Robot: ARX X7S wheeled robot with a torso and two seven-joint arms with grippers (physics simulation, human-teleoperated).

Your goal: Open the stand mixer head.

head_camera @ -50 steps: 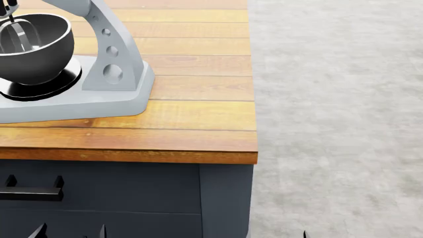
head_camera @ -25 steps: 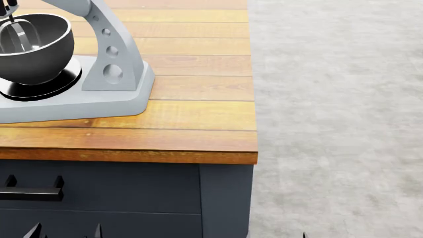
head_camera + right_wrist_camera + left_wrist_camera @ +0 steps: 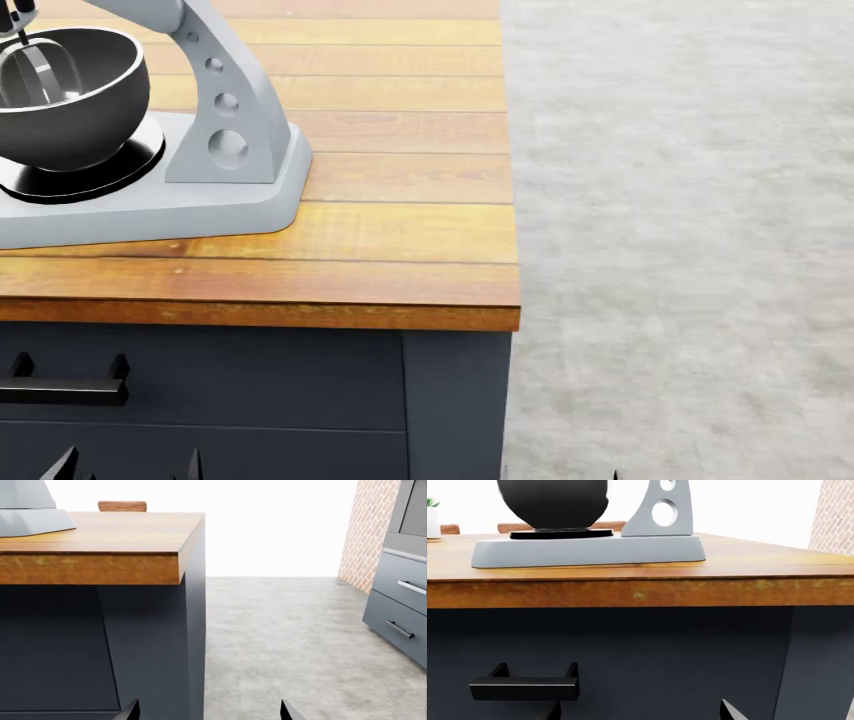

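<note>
The grey stand mixer stands at the counter's far left in the head view. Only the lower edge of its light-grey head (image 3: 140, 12) shows at the top border, and the beater (image 3: 40, 70) hangs inside the dark steel bowl (image 3: 74, 100). The flat base plate (image 3: 174, 215) lies on the wooden counter (image 3: 400, 200). My left gripper (image 3: 640, 715) is open and empty, low in front of the dark cabinet face below the mixer. Its tips also show in the head view (image 3: 127, 470). My right gripper (image 3: 210, 714) is open and empty, low beside the counter's right corner.
A black drawer handle (image 3: 524, 687) sits on the cabinet face close to my left fingers. The counter ends at its right edge (image 3: 514, 250), with grey floor (image 3: 681, 250) beyond. Grey drawers (image 3: 400, 610) and a brick wall (image 3: 367, 530) stand to the right.
In the head view my left gripper's fingertips have slid a little to the left and higher. The mixer and the right gripper have not moved.
</note>
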